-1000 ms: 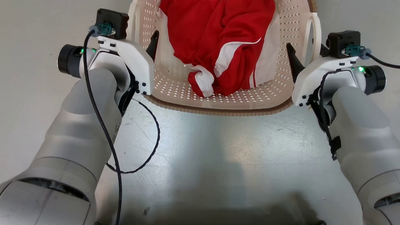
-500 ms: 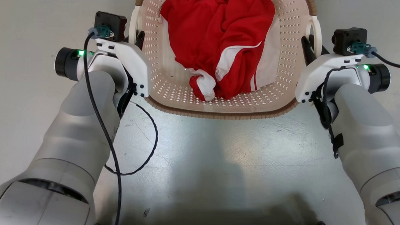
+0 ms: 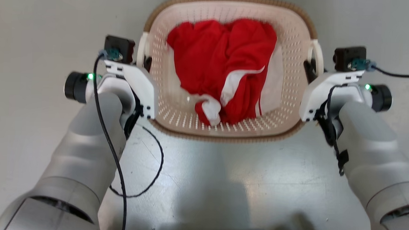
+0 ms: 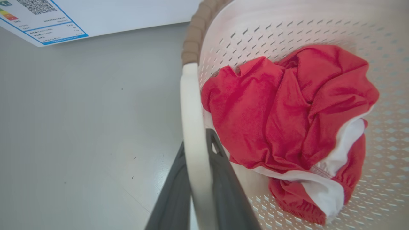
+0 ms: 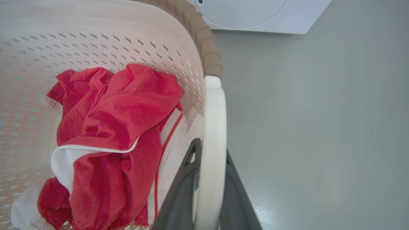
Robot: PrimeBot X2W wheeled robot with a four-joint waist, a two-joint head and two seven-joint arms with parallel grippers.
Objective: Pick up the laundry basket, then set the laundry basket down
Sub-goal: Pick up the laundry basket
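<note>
The laundry basket, cream and perforated with a brown woven-look rim, stands between my two arms on the grey floor and holds a red and white garment. My left gripper is shut on the basket's left white handle, with one dark finger on each side of it. My right gripper grips the right white handle the same way. I cannot tell whether the basket's base touches the floor.
A white washer stands just beyond the basket, its labelled front and its round filter cover at the top of the wrist views. A black cable loops off my left forearm. Bare grey floor lies on both sides.
Both grippers closed on the basket's side handles. The head camera has shifted, so the whole basket is now in the picture.
</note>
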